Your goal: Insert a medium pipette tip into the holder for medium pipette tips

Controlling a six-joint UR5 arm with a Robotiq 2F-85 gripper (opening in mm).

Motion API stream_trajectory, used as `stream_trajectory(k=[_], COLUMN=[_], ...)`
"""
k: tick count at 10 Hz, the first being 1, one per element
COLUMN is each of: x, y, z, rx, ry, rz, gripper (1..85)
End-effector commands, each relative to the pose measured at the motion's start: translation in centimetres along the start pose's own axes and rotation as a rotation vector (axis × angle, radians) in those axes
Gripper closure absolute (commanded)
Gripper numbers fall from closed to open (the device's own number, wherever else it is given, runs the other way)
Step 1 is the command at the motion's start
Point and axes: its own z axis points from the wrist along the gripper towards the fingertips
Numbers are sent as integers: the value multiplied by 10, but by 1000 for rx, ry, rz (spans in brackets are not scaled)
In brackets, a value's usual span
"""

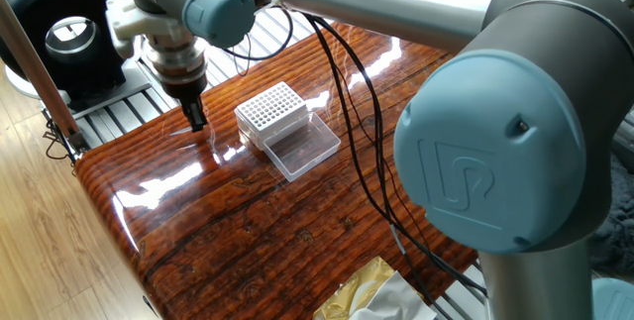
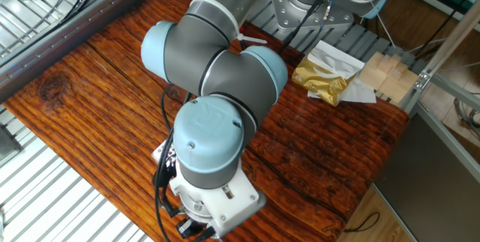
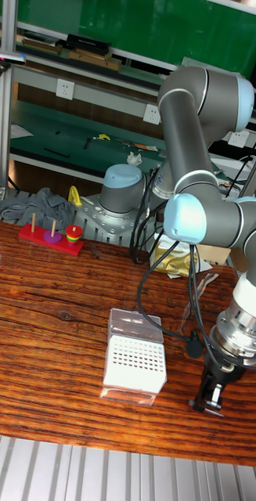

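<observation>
Glossy reddish-brown wood, streaked with dark grain and bright reflections, is forming the table [image 1: 248, 231] on which everything is sitting. Near its middle, the small clear plastic holder for medium pipette tips [image 1: 273, 114] is resting with its white perforated top grid facing up and its clear hinged lid [image 1: 302, 149] lying open flat on the wood right against it; in the tall fixed view the same holder [image 3: 135, 356] is standing a little back from the table's near edge. The black two-finger gripper [image 1: 197, 118] is pointing straight down just beside the holder, apart from it, close to the table's edge, and its tips are hanging just above the wood. The fingers are looking drawn narrow together, but whether they are pinching a pipette tip cannot be told; something thin and pale beside them in one fixed view is too faint to identify. In the tall fixed view the gripper [image 3: 212, 391] is sitting to the side of the holder, under the silver wrist. In the other fixed view the grey and light-blue arm [image 2: 214, 122] is covering most of the holder, leaving only a white corner [image 2: 160, 151] showing.
</observation>
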Motion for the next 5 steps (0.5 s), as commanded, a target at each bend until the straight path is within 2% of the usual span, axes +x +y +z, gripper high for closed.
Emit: stream_trajectory(k=[1,2,5], x=[13,23,28], y=[-7,-11,-12], z=[-6,-7,-14], rx=[5,14,8], ry=[37,71,100], rz=[30,23,38], gripper=[847,847,847])
